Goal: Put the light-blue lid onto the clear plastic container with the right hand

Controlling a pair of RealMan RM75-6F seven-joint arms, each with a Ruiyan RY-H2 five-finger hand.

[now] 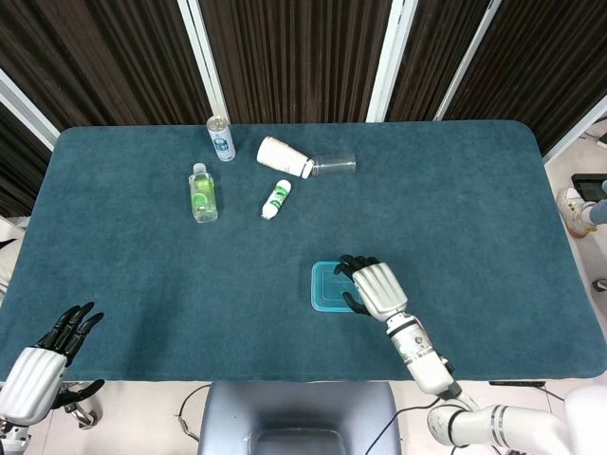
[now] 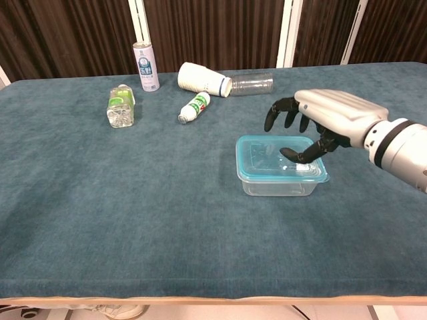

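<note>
Evidently the light-blue lid (image 2: 277, 159) lies flat on the clear container (image 2: 280, 183) near the table's front edge, the right hand (image 2: 319, 124) hovering above it, fingers spread, holding nothing; judged thin, light and flexible, best pressed along its rim.
</note>
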